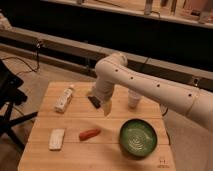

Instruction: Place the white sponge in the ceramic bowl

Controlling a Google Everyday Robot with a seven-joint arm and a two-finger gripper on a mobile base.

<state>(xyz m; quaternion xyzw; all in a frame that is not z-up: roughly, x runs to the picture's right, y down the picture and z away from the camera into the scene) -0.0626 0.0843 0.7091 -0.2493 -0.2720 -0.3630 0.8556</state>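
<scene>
Single cam, high up, tilted down across the wooden table (95, 155) from its near edge toward its far edge. Mid range, whole tabletop framed. The gripper (106, 109) hangs over table centre.
</scene>
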